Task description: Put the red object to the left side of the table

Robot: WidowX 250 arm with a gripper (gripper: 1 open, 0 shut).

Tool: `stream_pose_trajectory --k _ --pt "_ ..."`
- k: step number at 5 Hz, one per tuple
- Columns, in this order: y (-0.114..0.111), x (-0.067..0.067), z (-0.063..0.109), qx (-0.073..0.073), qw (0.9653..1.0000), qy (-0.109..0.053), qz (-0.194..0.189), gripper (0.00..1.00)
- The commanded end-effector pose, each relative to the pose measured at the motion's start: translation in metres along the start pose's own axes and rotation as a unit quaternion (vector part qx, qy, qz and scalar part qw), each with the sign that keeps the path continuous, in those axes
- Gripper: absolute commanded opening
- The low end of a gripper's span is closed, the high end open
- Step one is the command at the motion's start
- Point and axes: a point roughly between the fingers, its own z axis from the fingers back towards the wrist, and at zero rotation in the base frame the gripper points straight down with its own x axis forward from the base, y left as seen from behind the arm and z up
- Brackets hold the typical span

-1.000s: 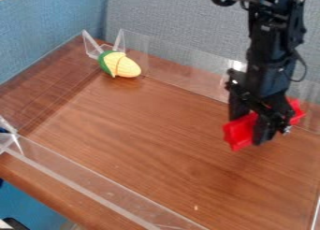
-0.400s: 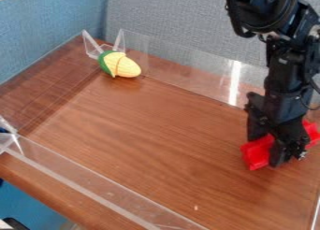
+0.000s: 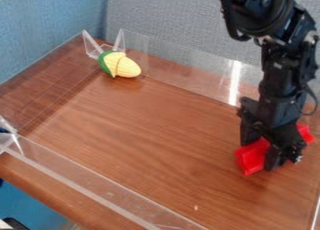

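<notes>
The clear acrylic wall [image 3: 112,198] along the near edge of the worktop [image 3: 138,112] sits closest to the camera, running from the left corner toward the lower right. Beyond it stretches bare reddish-brown wood grain, and at the right side of that surface is my end effector [image 3: 272,151], pointing straight down from my black arm [image 3: 278,56] and closed on the red object [image 3: 257,159]. The bar is clamped between my fingers with one red end showing at the lower left of the grip and a smaller bit of red peeking out on the right side (the middle of it is hidden behind my black fingers). Its lower end is right down at the wood, though I cannot tell whether it actually touches. So the red object is at the right side of the worktop, near the right wall. Farther back, well apart from me, a small yellow-green corn toy [image 3: 122,64] lies in the far left corner, just beside the back acrylic wall, with the blue-grey partition [image 3: 175,19] rising behind it.
</notes>
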Motion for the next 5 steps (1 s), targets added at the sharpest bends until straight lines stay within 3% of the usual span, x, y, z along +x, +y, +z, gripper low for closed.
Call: stream_pose_trajectory --k 1,2,3,4,5 --pt "0.002 0.013 0.037 0.013 0.9987 -0.047 -0.014 0.00" --pt "0.004 0.018 0.041 0.014 0.9982 -0.051 -0.027 0.00" --pt "0.015 0.020 0.059 0.026 0.9975 -0.065 -0.007 0.00" --pt "0.032 0.016 0.094 0.053 0.9943 -0.089 0.027 0.00" --pt "0.067 -0.001 0.132 0.086 0.9858 -0.104 0.100 0.00"
